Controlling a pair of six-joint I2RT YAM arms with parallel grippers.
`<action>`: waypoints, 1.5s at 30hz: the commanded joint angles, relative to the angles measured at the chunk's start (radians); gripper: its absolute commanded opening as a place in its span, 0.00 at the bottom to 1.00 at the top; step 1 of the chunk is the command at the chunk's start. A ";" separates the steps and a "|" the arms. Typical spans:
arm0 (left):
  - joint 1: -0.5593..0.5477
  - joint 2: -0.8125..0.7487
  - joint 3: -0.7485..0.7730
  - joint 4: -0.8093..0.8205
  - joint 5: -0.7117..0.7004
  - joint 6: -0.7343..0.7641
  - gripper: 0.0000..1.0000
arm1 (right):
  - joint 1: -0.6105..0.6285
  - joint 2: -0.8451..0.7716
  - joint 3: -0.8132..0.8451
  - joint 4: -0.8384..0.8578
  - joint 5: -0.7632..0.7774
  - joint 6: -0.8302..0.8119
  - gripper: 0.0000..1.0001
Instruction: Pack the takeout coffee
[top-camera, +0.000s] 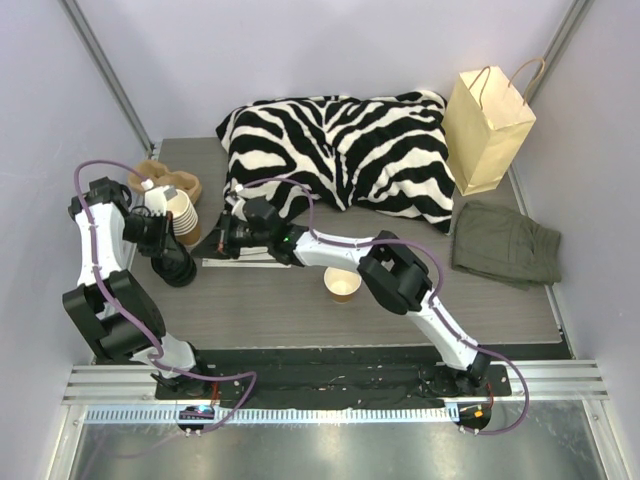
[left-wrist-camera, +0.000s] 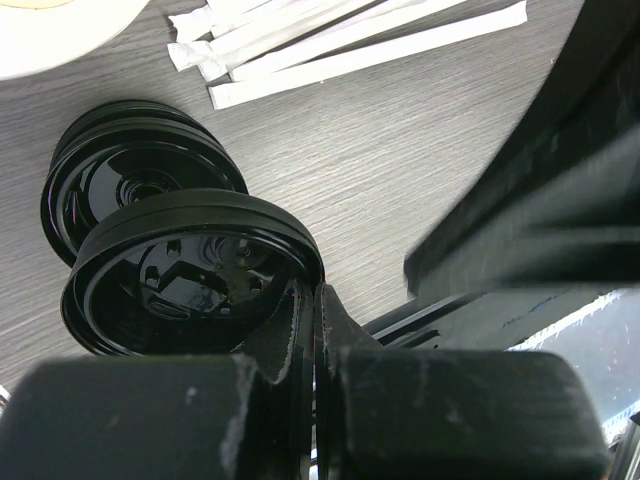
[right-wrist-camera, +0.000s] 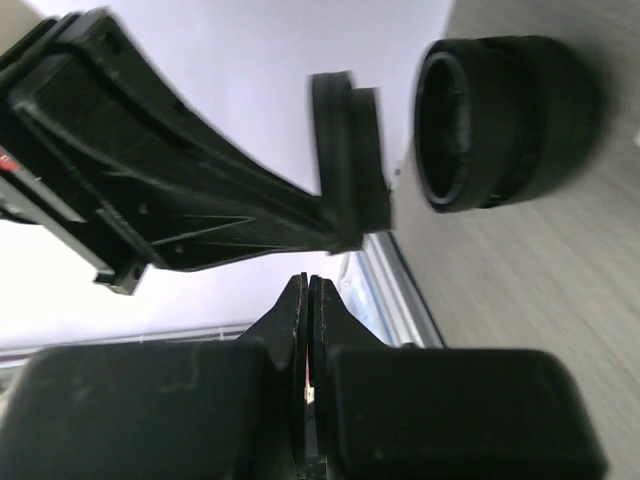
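Observation:
No lidded coffee cup shows. A lidless brown paper cup (top-camera: 342, 284) stands open at the table's middle. My left gripper (top-camera: 163, 238) (left-wrist-camera: 312, 296) is shut on the rim of a loose black lid (left-wrist-camera: 190, 272), held just above a stack of black lids (left-wrist-camera: 130, 178) (top-camera: 176, 267). In the right wrist view that lid (right-wrist-camera: 348, 150) shows edge-on at the end of the left gripper, beside the lid stack (right-wrist-camera: 505, 120). My right gripper (top-camera: 222, 240) (right-wrist-camera: 308, 286) is shut and empty, reaching left toward the left gripper.
A stack of lidless paper cups (top-camera: 181, 214) stands behind the lids. Wrapped straws (left-wrist-camera: 340, 40) lie beside them. A zebra-print pillow (top-camera: 340, 150) fills the back, a kraft paper bag (top-camera: 487, 120) stands back right, and a green cloth (top-camera: 505, 243) lies right.

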 joint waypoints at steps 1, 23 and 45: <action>0.008 0.004 0.021 -0.005 0.033 -0.007 0.00 | 0.020 0.020 0.091 0.075 0.028 0.046 0.01; 0.021 0.010 0.028 -0.028 0.049 0.013 0.00 | 0.039 0.111 0.129 0.118 0.036 0.102 0.01; 0.024 0.011 0.061 -0.049 0.053 0.023 0.00 | 0.045 0.184 0.190 0.087 0.063 0.056 0.01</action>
